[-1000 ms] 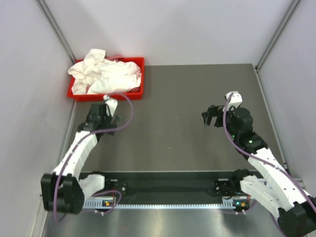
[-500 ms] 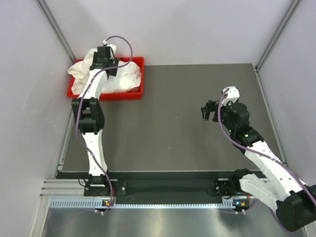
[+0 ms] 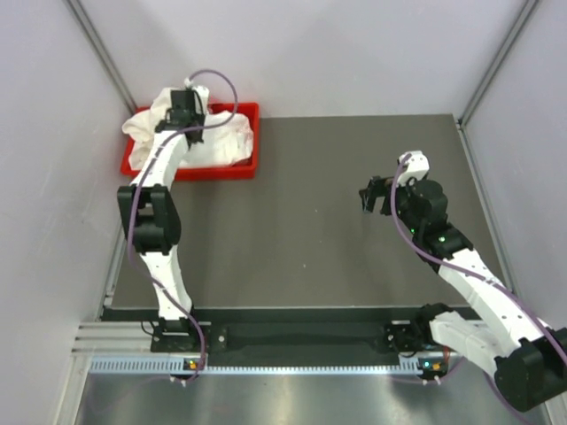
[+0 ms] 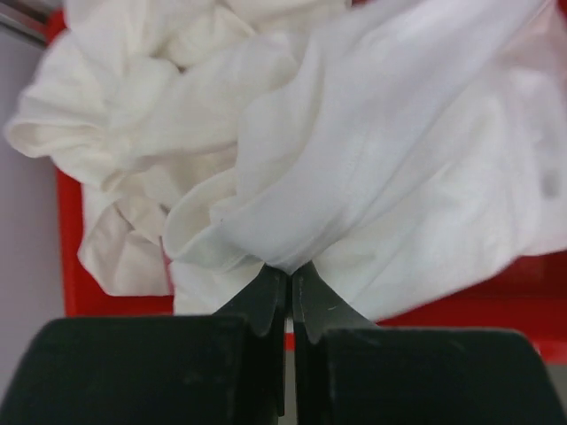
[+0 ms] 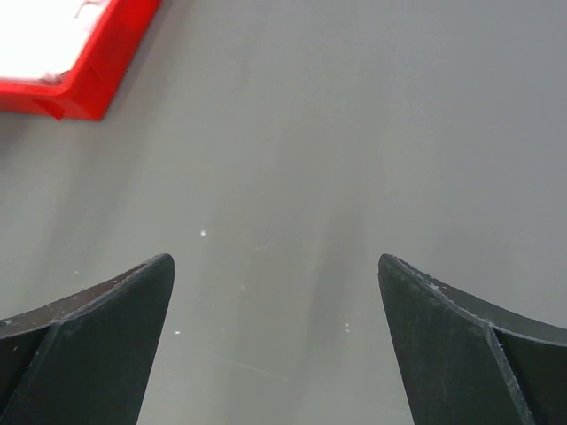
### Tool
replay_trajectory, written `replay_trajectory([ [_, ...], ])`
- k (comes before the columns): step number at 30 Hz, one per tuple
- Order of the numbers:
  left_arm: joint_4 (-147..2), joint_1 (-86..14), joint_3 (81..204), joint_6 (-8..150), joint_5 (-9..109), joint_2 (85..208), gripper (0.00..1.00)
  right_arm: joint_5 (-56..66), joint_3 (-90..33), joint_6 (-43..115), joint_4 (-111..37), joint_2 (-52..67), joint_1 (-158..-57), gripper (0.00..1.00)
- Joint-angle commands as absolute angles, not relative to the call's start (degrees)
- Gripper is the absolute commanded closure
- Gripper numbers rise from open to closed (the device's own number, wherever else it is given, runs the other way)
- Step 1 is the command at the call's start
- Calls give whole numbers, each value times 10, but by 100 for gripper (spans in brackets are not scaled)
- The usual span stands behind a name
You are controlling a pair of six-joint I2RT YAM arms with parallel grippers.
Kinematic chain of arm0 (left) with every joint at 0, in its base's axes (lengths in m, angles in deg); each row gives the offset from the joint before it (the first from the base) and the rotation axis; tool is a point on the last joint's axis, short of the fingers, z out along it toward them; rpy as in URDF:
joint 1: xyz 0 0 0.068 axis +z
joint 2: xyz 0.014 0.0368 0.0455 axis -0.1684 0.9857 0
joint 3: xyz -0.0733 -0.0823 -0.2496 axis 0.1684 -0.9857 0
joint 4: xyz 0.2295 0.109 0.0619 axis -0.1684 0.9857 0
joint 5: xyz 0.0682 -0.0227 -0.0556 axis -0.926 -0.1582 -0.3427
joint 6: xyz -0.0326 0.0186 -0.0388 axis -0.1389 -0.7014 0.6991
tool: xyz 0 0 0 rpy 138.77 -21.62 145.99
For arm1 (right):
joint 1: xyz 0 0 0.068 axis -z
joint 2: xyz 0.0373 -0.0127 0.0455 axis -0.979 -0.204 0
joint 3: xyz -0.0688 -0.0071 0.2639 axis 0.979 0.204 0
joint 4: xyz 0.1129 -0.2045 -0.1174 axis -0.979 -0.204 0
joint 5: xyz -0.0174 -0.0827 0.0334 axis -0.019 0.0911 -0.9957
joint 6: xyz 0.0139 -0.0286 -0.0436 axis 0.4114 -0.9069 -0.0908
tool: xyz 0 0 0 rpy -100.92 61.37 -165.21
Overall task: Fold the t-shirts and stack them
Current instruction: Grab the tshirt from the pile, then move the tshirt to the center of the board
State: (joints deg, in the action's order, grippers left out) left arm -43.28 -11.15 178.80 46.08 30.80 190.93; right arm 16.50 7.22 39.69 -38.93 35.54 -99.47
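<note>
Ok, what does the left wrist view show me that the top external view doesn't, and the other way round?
Only the left wrist: the left gripper with its fingers closed on a fold of the t-shirts. Only the top external: the right gripper hovering over the grey table, and the red tray's place at the table's far left corner. Both: the crumpled white t-shirts heaped in the red tray.

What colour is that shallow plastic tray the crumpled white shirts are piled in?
Bright red. The shallow plastic tray shows best in the top external view.
</note>
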Motion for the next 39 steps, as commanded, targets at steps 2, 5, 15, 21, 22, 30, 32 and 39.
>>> replay_trajectory([
  [2,-447,-112,1778,468,370,1731,100,129,35,415,-367,360,-995,0],
  [5,-396,-122,1784,470,441,1649,100,90,29,423,-366,363,-997,0],
  [15,-199,-208,1875,484,792,1482,100,-9,0,428,-358,413,-1000,0],
  [21,-258,-317,1741,487,729,1494,100,-52,-14,422,-393,417,-1000,0],
  [22,-277,-343,1717,486,705,1510,100,-49,-15,425,-397,418,-1000,0],
  [30,-324,-470,1626,445,668,1683,100,106,-63,444,-524,359,-999,0],
  [32,-288,-483,1634,433,691,1724,87,100,-73,445,-540,335,-999,0],
  [39,-322,-397,1562,420,686,1636,1,51,-58,451,-524,268,-1002,20],
])
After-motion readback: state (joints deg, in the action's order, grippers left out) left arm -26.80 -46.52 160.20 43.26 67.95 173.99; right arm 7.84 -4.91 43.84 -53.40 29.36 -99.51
